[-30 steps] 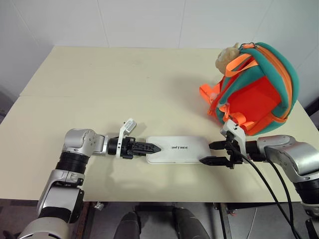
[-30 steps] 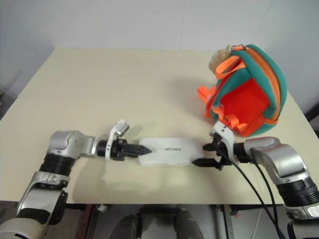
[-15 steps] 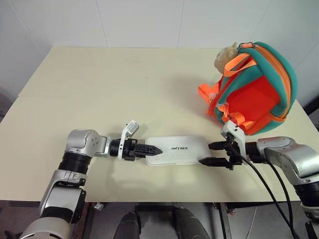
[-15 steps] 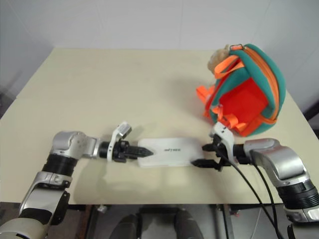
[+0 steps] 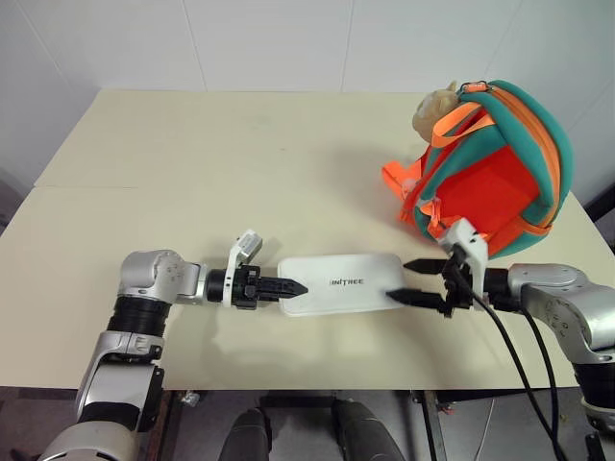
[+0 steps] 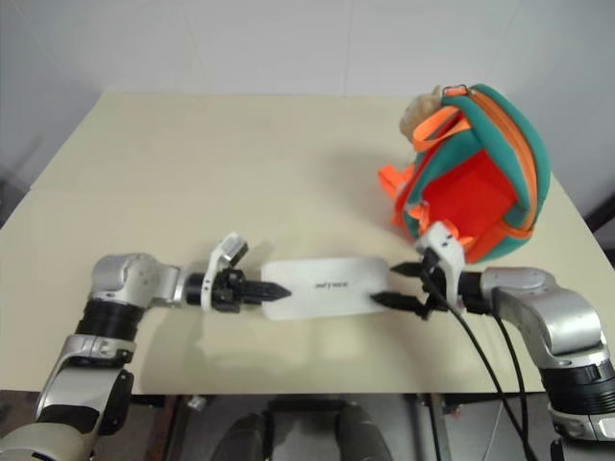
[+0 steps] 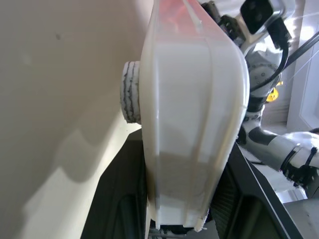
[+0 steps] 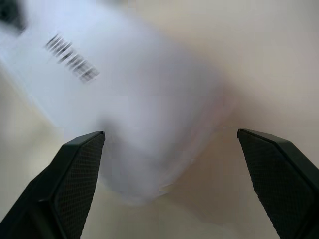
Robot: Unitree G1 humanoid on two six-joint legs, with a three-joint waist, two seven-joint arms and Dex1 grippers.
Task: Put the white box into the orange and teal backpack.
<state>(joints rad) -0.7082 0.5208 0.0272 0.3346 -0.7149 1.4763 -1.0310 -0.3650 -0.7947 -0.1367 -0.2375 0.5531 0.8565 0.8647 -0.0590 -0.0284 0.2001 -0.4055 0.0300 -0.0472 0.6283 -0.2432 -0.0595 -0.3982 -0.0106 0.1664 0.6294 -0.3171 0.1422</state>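
White box flat near the front edge of the beige surface, long axis running from 9 to 3 o'clock, grey lettering up. Left claw at the box's 9 o'clock end, fingers clamped on that short edge; left wrist view showing the box's end seated between the two black fingers. Right claw at the box's 3 o'clock end, fingers spread wide, one at the box's far corner and one at its near corner, end of the box between them but not pinched; right wrist view showing both pads standing clear of the white corner. Orange and teal backpack propped upright at about 1 o'clock from the box, well apart from it, beige plush cat head at its top; whether the opening is unzipped, not determinable. Step in hand, by judgement: drawing the open right claw away from the box, left claw alone holding it. Next move likely requiring a swing of the right claw over to the backpack, with the left claw alone keeping hold of the box near the table.
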